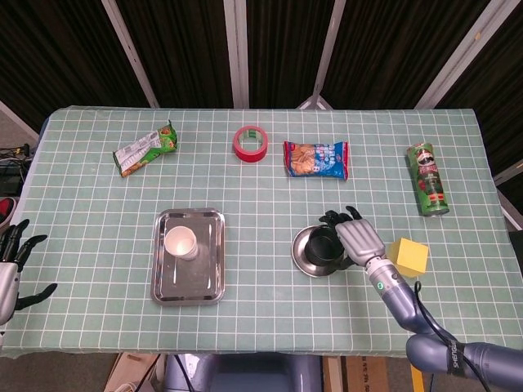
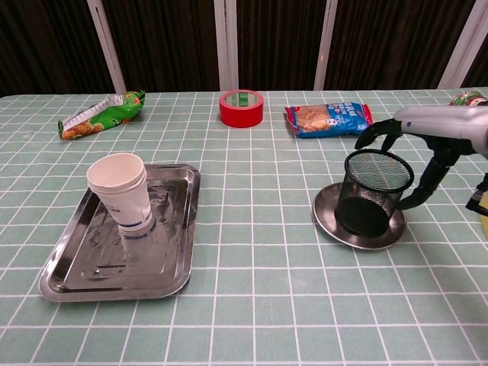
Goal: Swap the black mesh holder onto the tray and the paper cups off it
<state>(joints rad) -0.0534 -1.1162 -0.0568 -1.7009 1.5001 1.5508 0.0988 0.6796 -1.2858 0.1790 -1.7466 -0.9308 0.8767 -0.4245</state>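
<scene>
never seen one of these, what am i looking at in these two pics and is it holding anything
A two-armed robot with human-like hands works at a table. One picture looks down from its head, the other forward from its chest. Its right hand reaches around the black mesh holder, which stands on a round metal dish; a firm grip isn't visible yet. The left hand waits open at the table's edge. Stacked paper cups stand on a steel tray. Behind lie snack packets, red tape and a chip can.
</scene>
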